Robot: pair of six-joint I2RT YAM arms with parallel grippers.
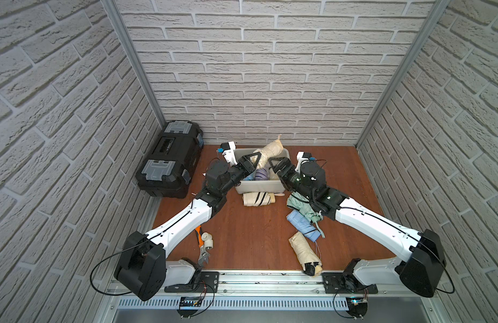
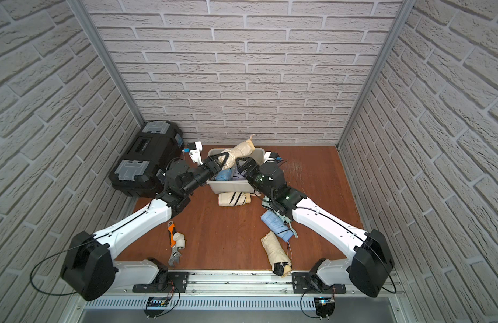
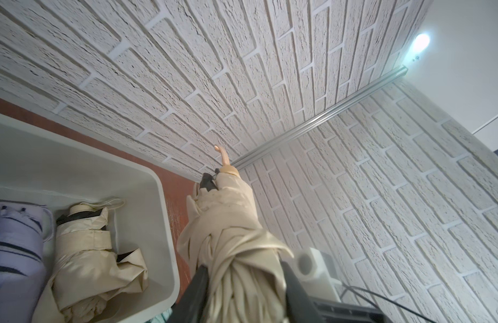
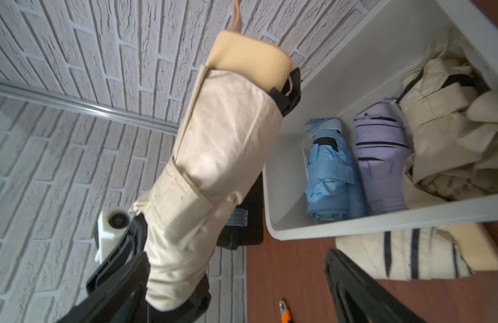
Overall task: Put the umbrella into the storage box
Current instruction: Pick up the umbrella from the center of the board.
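Wooden tabletop [image 1: 242,240], left gripper [image 1: 254,160] clamping beige folded umbrella [image 1: 273,149] tilted above off-white storage box [image 1: 259,186], right gripper [image 1: 277,162] spread wide.

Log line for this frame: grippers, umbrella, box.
left gripper: shut on beige umbrella | right gripper: open, holding nothing | pose: tilted above storage box rim, not inside
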